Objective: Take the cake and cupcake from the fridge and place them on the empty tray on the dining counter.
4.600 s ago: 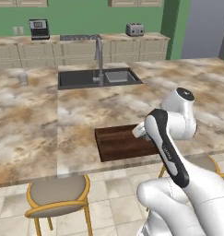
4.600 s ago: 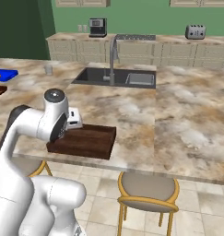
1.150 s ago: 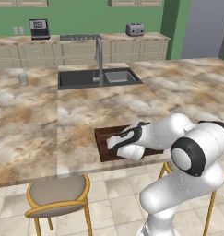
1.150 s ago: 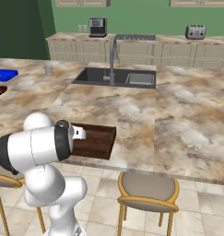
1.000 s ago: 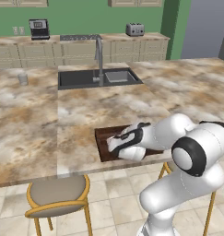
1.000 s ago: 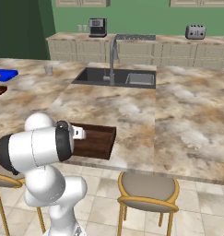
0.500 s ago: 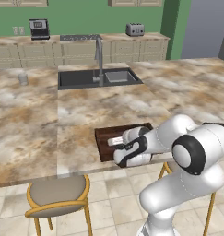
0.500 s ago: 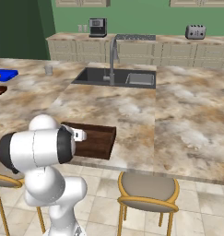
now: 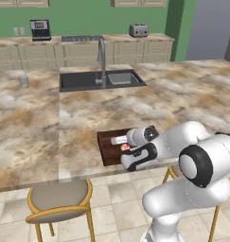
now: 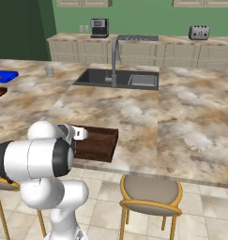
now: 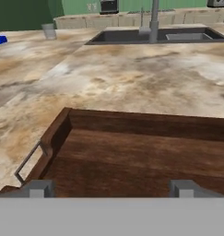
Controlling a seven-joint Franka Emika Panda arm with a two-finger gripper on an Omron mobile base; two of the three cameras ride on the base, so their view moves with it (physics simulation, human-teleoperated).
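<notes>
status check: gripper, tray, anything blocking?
Gripper low over the tray, fingers apart, nothing between them. Small pink-and-white item lies in the tray by the hand, too small to identify. Nothing in the way.

the tray (image 11: 132,152) lies at the near edge of the dining counter (image 9: 88,113), its floor bare and open from above, ringed by low walls and a thin handle on one end. the counter stretches bare beyond it up to the sink (image 9: 102,79) and its upright faucet (image 9: 102,56). a small cup (image 9: 23,80) stands well off to the side.
</notes>
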